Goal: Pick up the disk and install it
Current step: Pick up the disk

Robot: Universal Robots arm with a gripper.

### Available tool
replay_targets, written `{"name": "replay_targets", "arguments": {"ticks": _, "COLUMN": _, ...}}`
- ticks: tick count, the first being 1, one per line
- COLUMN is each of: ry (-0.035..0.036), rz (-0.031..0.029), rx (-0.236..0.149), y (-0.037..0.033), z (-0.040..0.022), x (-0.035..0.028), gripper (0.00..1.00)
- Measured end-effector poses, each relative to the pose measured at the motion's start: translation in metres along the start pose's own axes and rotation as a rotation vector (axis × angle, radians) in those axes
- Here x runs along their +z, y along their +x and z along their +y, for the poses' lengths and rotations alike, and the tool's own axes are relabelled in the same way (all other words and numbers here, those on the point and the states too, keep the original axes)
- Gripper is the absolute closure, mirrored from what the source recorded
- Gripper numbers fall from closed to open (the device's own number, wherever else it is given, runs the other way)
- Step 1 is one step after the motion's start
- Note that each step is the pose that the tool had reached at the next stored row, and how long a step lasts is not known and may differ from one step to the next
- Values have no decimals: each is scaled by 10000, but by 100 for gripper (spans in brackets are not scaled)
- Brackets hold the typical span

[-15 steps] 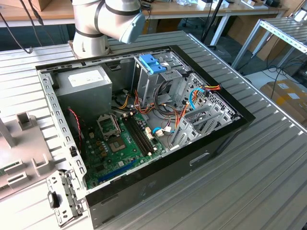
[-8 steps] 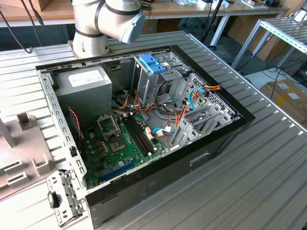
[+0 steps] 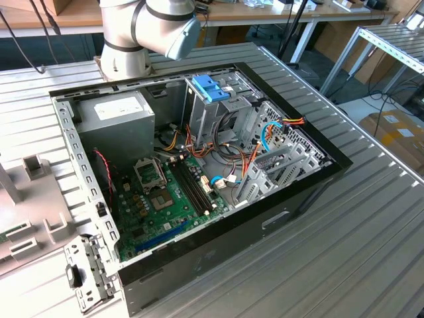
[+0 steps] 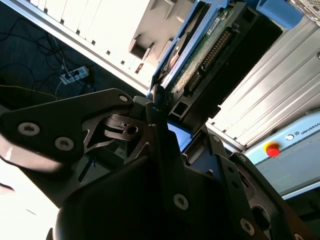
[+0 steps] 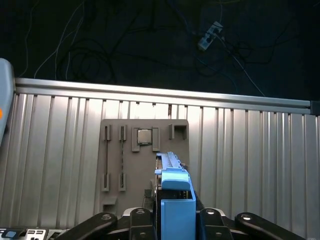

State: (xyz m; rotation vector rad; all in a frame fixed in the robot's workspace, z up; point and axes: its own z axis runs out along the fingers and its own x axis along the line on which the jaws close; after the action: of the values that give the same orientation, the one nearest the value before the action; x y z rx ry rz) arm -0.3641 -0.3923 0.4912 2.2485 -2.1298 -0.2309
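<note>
Our tool (image 5: 175, 220) grips the disk (image 4: 200, 54) across its blue rails; we judge it rigid, fairly heavy and sensitive to knocks.

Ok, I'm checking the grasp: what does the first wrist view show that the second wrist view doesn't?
First wrist view: a chip seated in a grey plate. Second wrist view: the disk edge-on with its green circuit board, and a red button. Both wrist views: the gripper shut on the disk, the ribbed table, a power strip on the floor.
</note>
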Motion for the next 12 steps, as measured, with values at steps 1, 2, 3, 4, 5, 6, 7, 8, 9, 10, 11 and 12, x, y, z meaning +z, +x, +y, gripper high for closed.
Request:
{"name": "replay_targets", "arguments": {"ticks": 1, "ry": 0, "rz": 0, "rx": -1, "y": 1, "z": -8, "x": -1, "gripper": 63}}
{"name": "replay_targets", "arguments": {"ticks": 2, "ry": 0, "rz": 0, "rx": 0, "y": 1, "z": -15, "x": -2, "gripper": 63}}
{"name": "replay_targets", "arguments": {"ticks": 3, "ry": 0, "rz": 0, "rx": 0, "y": 1, "z": -22, "x": -2, "gripper": 63}}
{"name": "replay_targets", "arguments": {"ticks": 4, "ry": 0, "rz": 0, "rx": 0, "y": 2, "z": -29, "x": -3, "gripper": 63}}
{"name": "replay_targets", "arguments": {"ticks": 5, "ry": 0, "rz": 0, "rx": 0, "y": 2, "z": -36, "x": -4, "gripper": 63}}
{"name": "replay_targets", "arguments": {"ticks": 6, "ry": 0, "rz": -1, "rx": 0, "y": 3, "z": -44, "x": -5, "gripper": 63}}
{"name": "replay_targets", "arguments": {"ticks": 7, "ry": 0, "rz": 0, "rx": 0, "y": 3, "z": -52, "x": -6, "gripper": 63}}
{"name": "replay_targets", "arguments": {"ticks": 8, "ry": 0, "rz": 0, "rx": 0, "y": 4, "z": -60, "x": -7, "gripper": 63}}
{"name": "replay_targets", "arguments": {"ticks": 9, "ry": 1, "rz": 0, "rx": 0, "y": 4, "z": -71, "x": -8, "gripper": 63}}
{"name": "replay_targets", "arguments": {"ticks": 10, "ry": 0, "rz": 0, "rx": 0, "y": 5, "z": -86, "x": -10, "gripper": 63}}
{"name": "replay_targets", "arguments": {"ticks": 11, "ry": 0, "rz": 0, "rx": 0, "y": 5, "z": -96, "x": -11, "gripper": 63}}
{"name": "replay_targets", "arguments": {"ticks": 12, "ry": 1, "rz": 0, "rx": 0, "y": 6, "z": -106, "x": -12, "gripper": 63}}
